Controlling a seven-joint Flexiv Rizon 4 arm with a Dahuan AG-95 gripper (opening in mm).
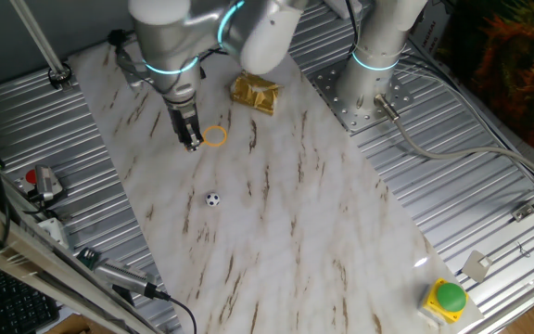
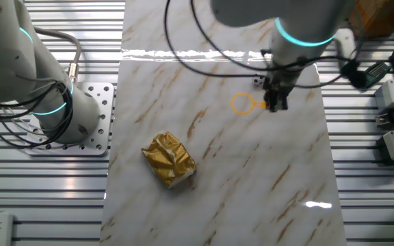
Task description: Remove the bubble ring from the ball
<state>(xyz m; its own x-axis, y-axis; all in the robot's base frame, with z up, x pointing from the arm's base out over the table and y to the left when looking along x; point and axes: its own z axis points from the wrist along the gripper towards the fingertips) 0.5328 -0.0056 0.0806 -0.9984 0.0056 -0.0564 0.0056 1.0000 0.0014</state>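
The orange-yellow bubble ring [image 1: 214, 135] is held above the marble board, its hoop just right of my gripper [image 1: 192, 140]. In the other fixed view the hoop [image 2: 241, 102] is left of the gripper [image 2: 273, 104], and its short handle runs in between the fingertips. The jaws look closed on that handle. The small black-and-white ball [image 1: 212, 199] sits alone on the board, well apart from the hoop and nearer the front. In the other fixed view the ball [image 2: 257, 81] is a small speck beside the arm, partly hidden.
A crumpled gold foil packet [image 1: 254, 93] lies behind the ring, also in the other fixed view [image 2: 169, 159]. The arm's base [image 1: 375, 88] stands on the ribbed metal table at right. A green button box [image 1: 447, 299] sits at the front right.
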